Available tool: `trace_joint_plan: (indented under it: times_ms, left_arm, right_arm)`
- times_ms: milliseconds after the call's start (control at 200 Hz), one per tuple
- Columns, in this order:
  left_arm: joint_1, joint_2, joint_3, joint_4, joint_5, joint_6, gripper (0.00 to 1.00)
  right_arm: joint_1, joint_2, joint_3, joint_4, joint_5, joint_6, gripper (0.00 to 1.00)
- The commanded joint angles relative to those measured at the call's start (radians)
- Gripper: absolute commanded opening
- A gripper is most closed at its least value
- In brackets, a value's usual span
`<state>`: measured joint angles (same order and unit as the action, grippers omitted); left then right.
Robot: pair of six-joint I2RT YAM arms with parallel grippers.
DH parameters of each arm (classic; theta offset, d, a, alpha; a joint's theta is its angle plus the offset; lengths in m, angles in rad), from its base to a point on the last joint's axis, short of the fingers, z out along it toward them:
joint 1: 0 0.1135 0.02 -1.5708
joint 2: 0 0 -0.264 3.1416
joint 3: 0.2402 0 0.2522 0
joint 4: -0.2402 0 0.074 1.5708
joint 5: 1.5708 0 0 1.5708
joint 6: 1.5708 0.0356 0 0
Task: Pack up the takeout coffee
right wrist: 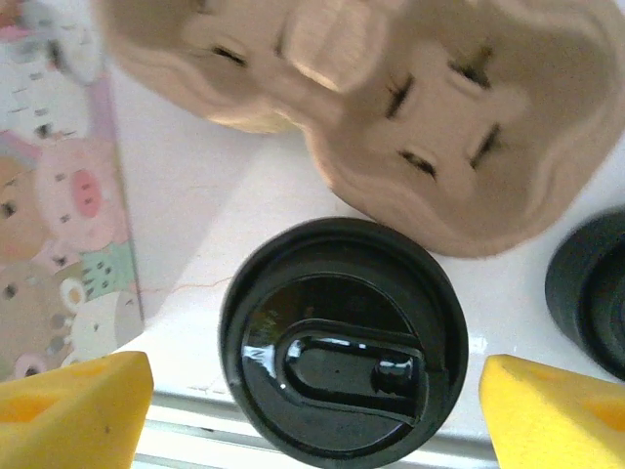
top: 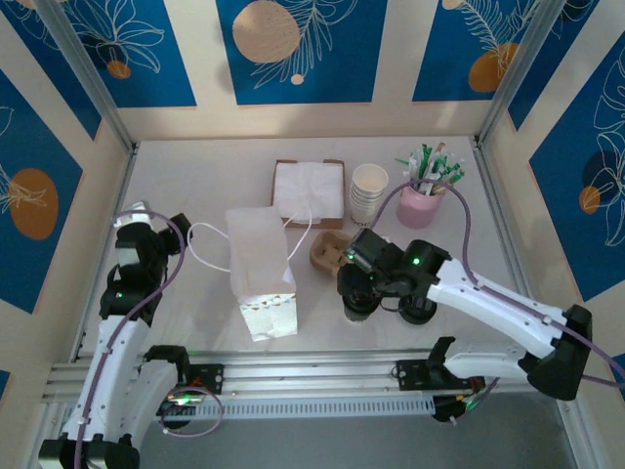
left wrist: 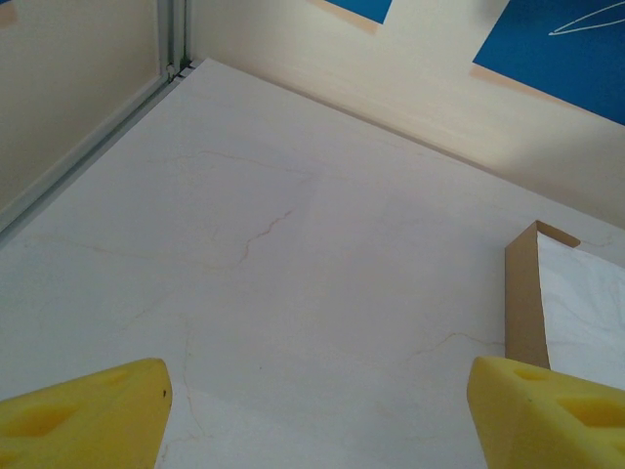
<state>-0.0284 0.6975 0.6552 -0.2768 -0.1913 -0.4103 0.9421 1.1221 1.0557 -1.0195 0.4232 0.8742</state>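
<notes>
Right claw (right wrist: 317,415) spread astride the takeout coffee (right wrist: 342,337) (close, wrist view); left claw (left wrist: 312,415) spread above table (left wrist: 293,244).

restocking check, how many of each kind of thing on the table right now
takeout coffee: 1
second black lid: 1
cup carrier: 1
white paper bag: 1
stack of cups: 1
napkin box: 1
pink cup of stirrers: 1
total: 7

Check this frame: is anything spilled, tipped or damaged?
Nothing stands out. The coffee stands upright and lidded, with no spill on the table around it, and the carrier beside it looks intact.
</notes>
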Motion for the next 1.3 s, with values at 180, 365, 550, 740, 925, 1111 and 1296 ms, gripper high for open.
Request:
trace_joint_plan:
  times_ms: [180,365,550,740,925,1111,1296]
  left_arm:
    - [-0.002,-0.010,-0.006,0.016,0.000,0.008,0.80]
    - [-0.002,-0.016,-0.008,0.017,-0.004,0.009,0.80]
    - [-0.002,-0.016,-0.004,0.015,-0.003,0.008,0.80]
    - [-0.002,-0.023,-0.007,0.017,-0.005,0.010,0.80]
    - [-0.002,-0.027,-0.006,0.016,-0.006,0.010,0.80]
    - [-0.002,-0.027,-0.008,0.015,-0.005,0.010,0.80]
    - [-0.003,-0.026,-0.007,0.017,-0.005,0.010,0.81]
  right_arm:
    - [0.005,-0.232,-0.051,0.263,-0.163,-0.773,0.80]
    - [-0.029,-0.342,-0.161,0.289,-0.298,-1.280,0.78]
    - [-0.196,-0.342,-0.218,0.188,-0.502,-1.447,0.90]
    - [-0.328,-0.321,-0.226,0.150,-0.713,-1.568,1.00]
    - [-0.413,-0.234,-0.220,0.128,-0.740,-1.641,1.00]
    - [-0.447,-0.178,-0.227,0.166,-0.734,-1.667,1.00]
    - [-0.463,-0.142,-0.233,0.146,-0.737,-1.715,0.86]
